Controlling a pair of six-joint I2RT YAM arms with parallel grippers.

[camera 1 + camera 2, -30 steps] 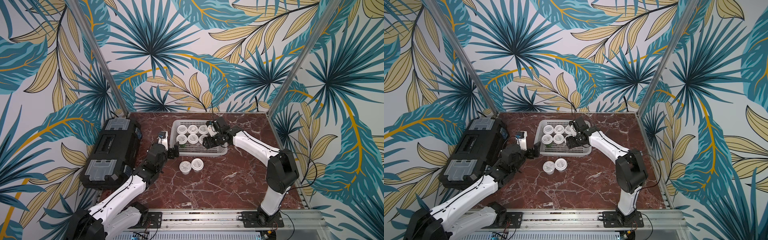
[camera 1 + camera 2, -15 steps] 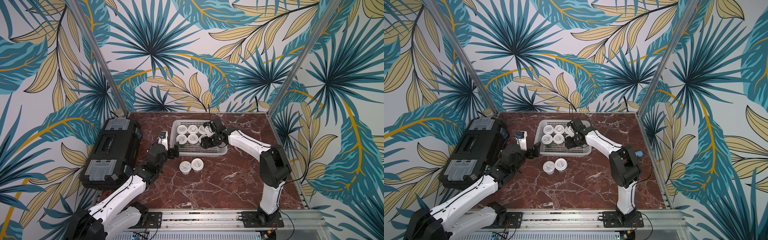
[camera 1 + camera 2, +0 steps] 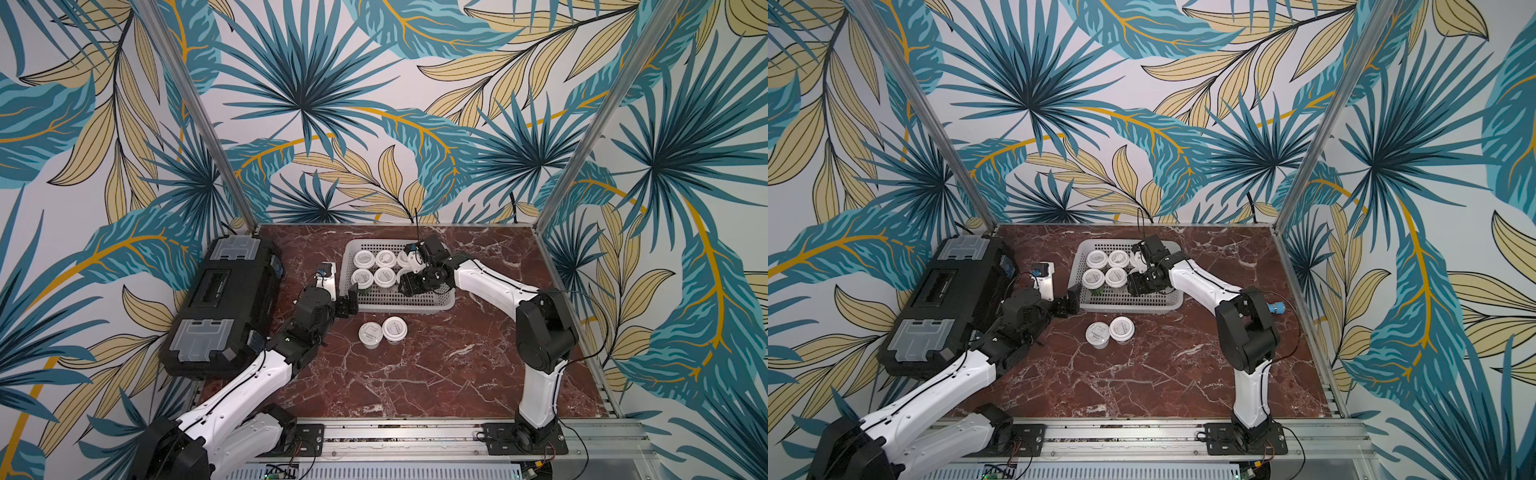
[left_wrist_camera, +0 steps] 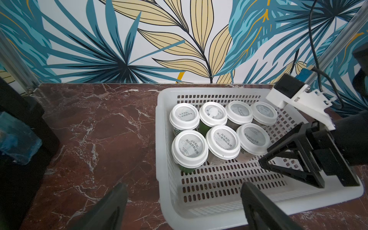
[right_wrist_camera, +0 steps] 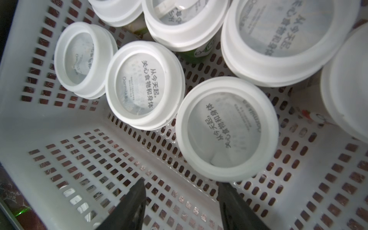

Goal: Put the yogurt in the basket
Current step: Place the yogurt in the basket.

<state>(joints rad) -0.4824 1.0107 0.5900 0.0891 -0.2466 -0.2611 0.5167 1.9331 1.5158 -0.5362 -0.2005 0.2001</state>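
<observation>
- Two yogurt cups [image 3: 370, 335] stand upright on the tabletop [image 3: 415, 374]. They touch each other, just in front of the basket [image 3: 399, 308], and are not yet in.
- The tabletop is flat and glossy, red-brown marble look with white veins.
- The left gripper [image 3: 349, 301] is held well above the table at the basket's near corner, on the black case [image 3: 224, 299] side. Its fingers [image 4: 111, 207] are spread wide and grasp nothing. It looks parked or ready to steady the basket; I can't tell which.
- The basket is pale white plastic, rectangular, with a rolled rim. Its walls and floor are slotted, and marble shows through the holes.
- The right gripper [image 5: 181, 182] is down inside the basket. Its fingers [image 5: 131, 203] are parted with only basket floor between them.
- One right fingertip is right at the edge of the nearest lid. This is probably a nudge to that cup.
- Seven yogurt cups [image 4: 223, 142] are upright in the basket's far part, four behind and three in front, lids touching. The tight packing leaves the near strip of floor free, likely for the last two.
- The cups are small and round, with white ridged lids, grey print on the centre and clear-whitish bodies. Some show green.
- Leaf-print wall [image 3: 374, 124] behind.
</observation>
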